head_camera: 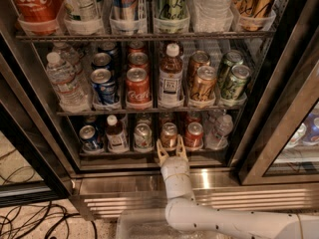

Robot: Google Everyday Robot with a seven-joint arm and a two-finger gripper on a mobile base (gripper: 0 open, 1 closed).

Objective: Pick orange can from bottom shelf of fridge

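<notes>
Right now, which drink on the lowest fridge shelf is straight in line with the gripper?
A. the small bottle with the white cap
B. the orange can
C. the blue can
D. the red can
B: the gripper, fingers open, sits at the front edge of the shelf, just before the orange can; the red can stands further right.

The bottom shelf (114,154) of the fridge (279,108) carries a front row standing upright: from the left a blue can (88,137), a brown bottle with a white cap (116,134), a silver-white can (143,136), the orange can (169,135), a red can (194,135) and a clear plastic bottle (219,131). The gripper (172,153) sits at the shelf's front edge, fingers spread, just before the orange can.
</notes>
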